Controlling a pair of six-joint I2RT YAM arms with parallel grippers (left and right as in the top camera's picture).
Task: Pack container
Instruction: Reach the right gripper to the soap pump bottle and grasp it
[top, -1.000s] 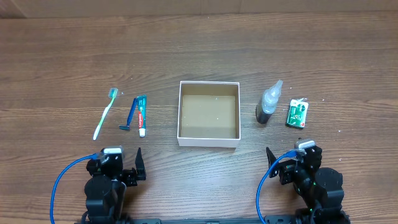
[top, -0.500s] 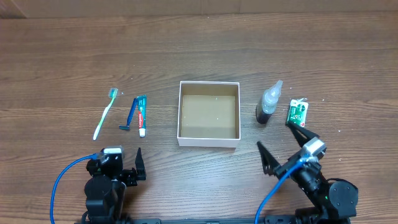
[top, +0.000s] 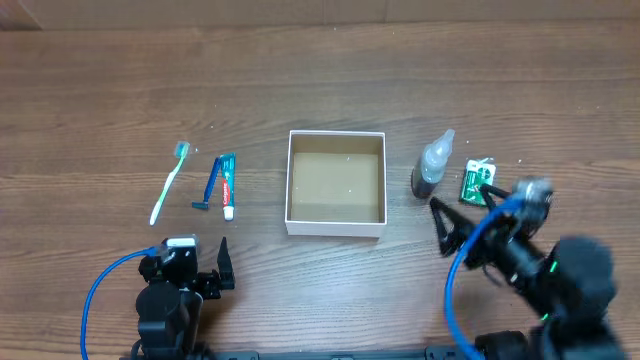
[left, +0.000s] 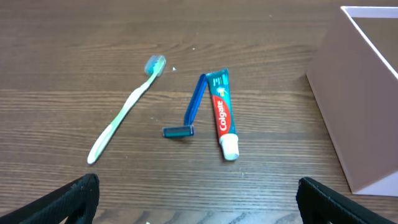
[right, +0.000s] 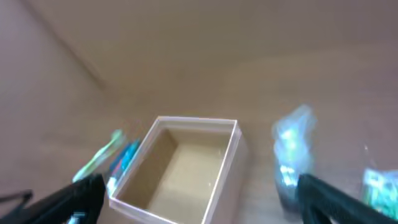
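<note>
The container, a square white-walled box with a brown inside, sits at the table's middle and is empty; it also shows in the left wrist view and the right wrist view. Left of it lie a green toothbrush, a blue razor and a toothpaste tube. Right of it stand a small dark bottle and a green packet. My left gripper is open near the front edge, below the toothbrush. My right gripper is open, raised just below the bottle and packet.
The table is brown wood. A pale wall edge runs along the far side. Blue cables loop from both arms at the front edge.
My right arm has lifted from the front edge and swung forward, toward the bottle and green packet. The left arm has not moved. No object has moved.
</note>
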